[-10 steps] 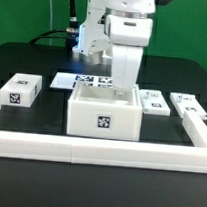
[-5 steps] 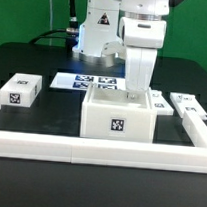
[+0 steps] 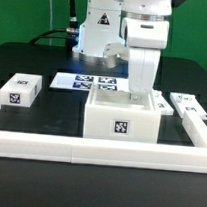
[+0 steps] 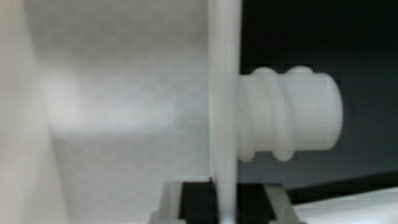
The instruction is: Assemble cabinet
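Note:
The cabinet body (image 3: pixel 121 118) is a large white box with a black-and-white tag on its front, standing on the black table against the low white rail. My gripper (image 3: pixel 141 92) reaches down into the box at its back wall and is shut on that wall. In the wrist view the thin white wall (image 4: pixel 222 100) runs between my two dark fingertips (image 4: pixel 191 200), with a ribbed white peg (image 4: pixel 294 112) on its outer side. A smaller white panel (image 3: pixel 21 90) with tags lies at the exterior view's left. More white parts (image 3: pixel 189 105) lie at the right.
The marker board (image 3: pixel 88 82) lies flat behind the cabinet body, near the robot base (image 3: pixel 96 36). A long low white rail (image 3: pixel 49 144) runs along the front and up the exterior view's right side (image 3: pixel 200 126).
The cabinet body has slid toward the exterior view's right along the rail, with my gripper holding its back wall. Over the last half second the shift is only slight.

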### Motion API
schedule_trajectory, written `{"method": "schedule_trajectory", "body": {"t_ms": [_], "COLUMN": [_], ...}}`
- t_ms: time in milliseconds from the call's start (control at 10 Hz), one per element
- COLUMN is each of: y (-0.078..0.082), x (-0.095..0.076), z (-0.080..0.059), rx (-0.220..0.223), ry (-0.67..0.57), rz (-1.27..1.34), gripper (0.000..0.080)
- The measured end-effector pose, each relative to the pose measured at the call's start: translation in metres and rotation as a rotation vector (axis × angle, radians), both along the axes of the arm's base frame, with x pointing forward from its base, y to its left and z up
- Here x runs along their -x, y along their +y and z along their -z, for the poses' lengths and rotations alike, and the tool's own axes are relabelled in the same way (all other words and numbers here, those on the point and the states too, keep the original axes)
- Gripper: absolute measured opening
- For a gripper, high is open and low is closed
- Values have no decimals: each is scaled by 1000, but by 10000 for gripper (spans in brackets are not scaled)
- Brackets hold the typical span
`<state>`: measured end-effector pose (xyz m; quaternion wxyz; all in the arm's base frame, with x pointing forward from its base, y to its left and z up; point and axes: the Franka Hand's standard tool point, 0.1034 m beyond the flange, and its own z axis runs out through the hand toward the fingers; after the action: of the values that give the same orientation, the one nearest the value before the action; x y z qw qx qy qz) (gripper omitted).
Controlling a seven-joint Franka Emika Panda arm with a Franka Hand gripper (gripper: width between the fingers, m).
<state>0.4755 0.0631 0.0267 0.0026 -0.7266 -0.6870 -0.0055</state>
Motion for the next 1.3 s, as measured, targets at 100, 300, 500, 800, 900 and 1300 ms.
{"method": "schedule_trajectory", "body": {"t_ms": [100,300,500,800,900,1300], "y": [5,17,30,45,49,49], "x": [-3,-12,-20,-24,-25,-26], "z": [0,0,0,0,0,0], "rx": [-1,-6,-13,-16,-17,-18], "ry": [-3,-9,-15,-19,-21,-22], "rz": [-7,-22,-16,-13,-18,-12], "gripper": [35,35,35,35,35,38]}}
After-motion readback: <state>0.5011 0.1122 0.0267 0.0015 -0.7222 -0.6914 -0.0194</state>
